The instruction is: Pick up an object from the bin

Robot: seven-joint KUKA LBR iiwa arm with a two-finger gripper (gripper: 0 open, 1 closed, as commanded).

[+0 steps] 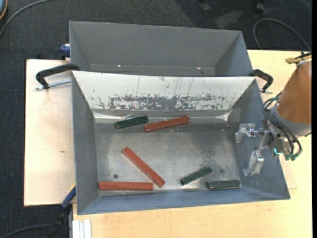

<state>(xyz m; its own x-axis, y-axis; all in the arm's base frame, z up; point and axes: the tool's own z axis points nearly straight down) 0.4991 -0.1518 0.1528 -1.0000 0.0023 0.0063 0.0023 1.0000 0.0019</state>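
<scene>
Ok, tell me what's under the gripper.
Only the bare sloping wall of the bin shows beneath the gripper; no stick lies there. A dark green stick lies apart on the floor. The patch the gripper itself covers is hidden.

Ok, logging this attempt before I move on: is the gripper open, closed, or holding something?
Gripper: open, with nothing between the fingers. It hangs by the right wall of the bin, near a dark green stick.
</scene>
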